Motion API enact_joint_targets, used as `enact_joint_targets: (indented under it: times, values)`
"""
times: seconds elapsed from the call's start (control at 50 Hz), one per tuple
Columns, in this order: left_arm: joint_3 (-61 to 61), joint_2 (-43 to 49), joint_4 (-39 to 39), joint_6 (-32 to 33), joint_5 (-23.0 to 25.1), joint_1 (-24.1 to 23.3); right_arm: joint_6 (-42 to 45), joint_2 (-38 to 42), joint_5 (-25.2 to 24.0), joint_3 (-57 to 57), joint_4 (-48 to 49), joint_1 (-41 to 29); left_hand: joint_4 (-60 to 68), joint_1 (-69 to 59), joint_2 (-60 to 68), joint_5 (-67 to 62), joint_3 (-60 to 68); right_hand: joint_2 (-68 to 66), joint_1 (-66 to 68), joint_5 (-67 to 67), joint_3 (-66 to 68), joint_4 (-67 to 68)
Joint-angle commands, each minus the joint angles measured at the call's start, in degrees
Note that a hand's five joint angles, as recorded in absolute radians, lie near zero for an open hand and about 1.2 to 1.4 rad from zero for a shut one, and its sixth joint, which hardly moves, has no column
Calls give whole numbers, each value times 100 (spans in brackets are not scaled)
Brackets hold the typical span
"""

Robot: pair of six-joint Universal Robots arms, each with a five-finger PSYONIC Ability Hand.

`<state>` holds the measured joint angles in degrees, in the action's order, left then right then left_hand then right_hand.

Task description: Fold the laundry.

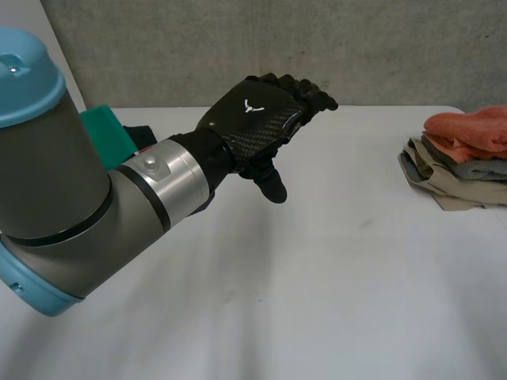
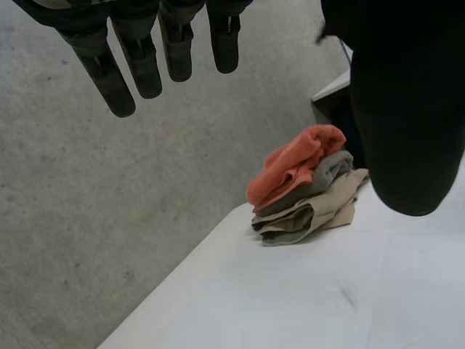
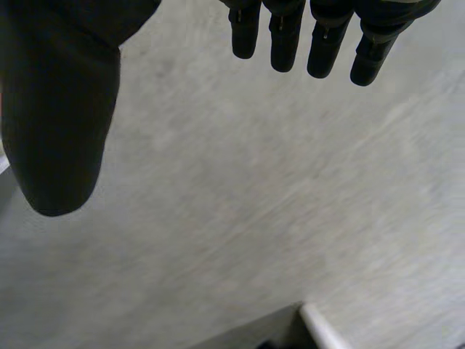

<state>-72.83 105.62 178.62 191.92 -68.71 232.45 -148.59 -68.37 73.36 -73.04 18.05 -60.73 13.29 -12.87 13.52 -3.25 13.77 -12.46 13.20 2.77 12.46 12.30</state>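
Left hand (image 1: 253, 119) raised over the white surface (image 1: 317, 285), fingers spread and empty, right hand (image 3: 58, 109) likewise spread, holding nothing, folded laundry stack (image 1: 463, 154) at the surface's far right edge

Most likely a robot lab or a test room, not a home. Bare grey concrete wall (image 1: 238, 47) directly behind a plain white table (image 1: 333, 285). Large grey robot arm (image 1: 71, 206) with light-blue caps reaching over the tabletop. Small stack of folded clothes (image 1: 463, 154) near the right edge, and a green object (image 1: 107, 134) at the far left side.
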Motion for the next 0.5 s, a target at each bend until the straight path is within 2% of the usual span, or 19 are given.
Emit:
enact_joint_targets:
  times: [0.02, 0.08, 0.1, 0.16, 0.18, 0.22, 0.3, 0.34, 0.4, 0.42, 0.5]
  values:
    - [-12, -121, 15, -14, -28, 72, -809, -983, -241, -875, 1137, -1518, 79, -121, 56, -83, 32, 246, -320, -277, -246, -230]
    - [-20, -226, 15, -5, -72, 151, -1066, -1310, -822, -1422, 1455, -1976, 79, -121, 56, -83, 32, 246, -320, -277, -246, -230]
    - [-29, -261, 24, 3, -81, 229, -1197, -1502, -1259, -1815, 1638, -2291, 96, -138, 73, -100, 48, 246, -320, -277, -246, -230]
    - [-100, -402, 103, 3, -142, 695, -1277, -1688, -1850, -2397, 1772, -2715, 79, -121, 56, -83, 32, 246, -320, -277, -246, -230]
    - [-117, -437, 181, 12, -256, 1044, -1277, -1723, -2122, -2704, 1755, -2951, 79, -121, 56, -83, 32, 246, -320, -277, -246, -230]
    - [-109, -437, 243, 30, -379, 1415, -1242, -1733, -2300, -3022, 1711, -3138, 46, -88, 23, -50, -1, 246, -320, -277, -246, -230]
    - [-64, -131, 358, 126, -450, 2320, -1023, -1663, -2195, -3480, 1369, -3410, 11, -53, -12, -16, -36, 246, -320, -277, -246, -230]
    - [40, 368, 463, 318, -372, 2855, -752, -1488, -2046, -3594, 1053, -3481, 79, -121, 56, -83, 31, 246, -320, -277, -246, -230]
    - [199, 870, 516, 705, -284, 3314, -408, -1276, -1879, -3656, 753, -3551, 129, -172, 107, -134, 82, 246, -320, -277, -246, -230]
    - [277, 1212, 551, 1089, -196, 3541, -190, -1145, -1765, -3691, 587, -3543, 129, -172, 107, -134, 82, 246, -320, -277, -246, -230]
    - [584, 2143, 595, 2144, 128, 3938, 243, -924, -1641, -3796, 331, -3490, 146, -188, 123, -150, 99, 246, -320, -277, -246, -230]
